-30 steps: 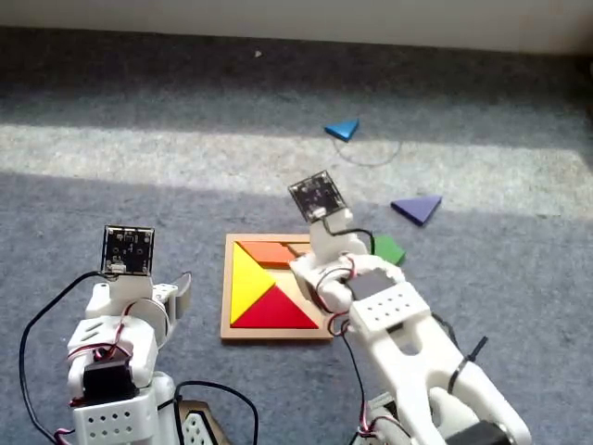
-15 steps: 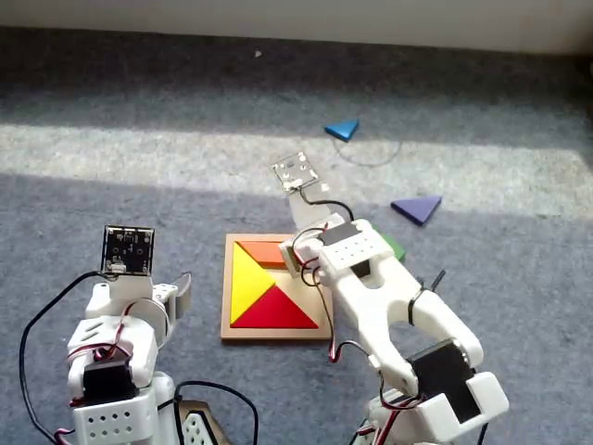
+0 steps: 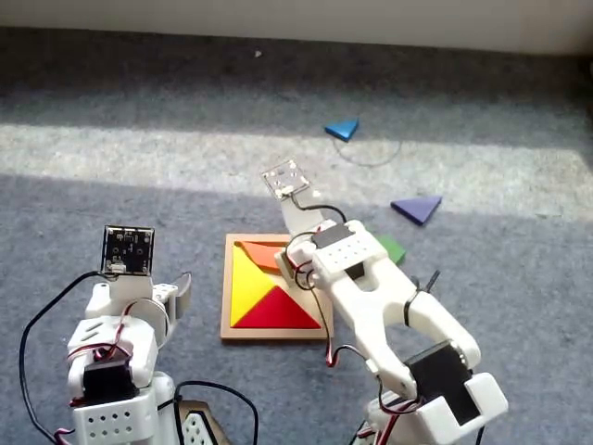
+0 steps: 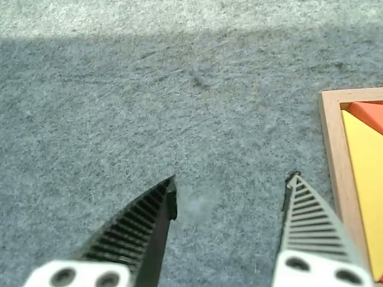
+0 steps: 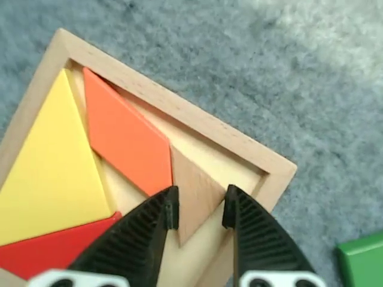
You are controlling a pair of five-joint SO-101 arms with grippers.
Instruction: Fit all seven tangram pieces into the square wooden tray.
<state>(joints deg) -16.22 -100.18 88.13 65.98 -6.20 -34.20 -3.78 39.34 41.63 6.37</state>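
One wooden triangle (image 5: 188, 179), clamped in the right hand (image 5: 200, 207) beside the orange piece (image 5: 122, 137), probably needs seating in the tray (image 5: 197, 116), then release.

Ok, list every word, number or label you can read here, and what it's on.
None legible.
The wooden tray, yellow piece, orange piece, red piece and wood triangle are blank.
Wrist circuit board: any print too small to read.
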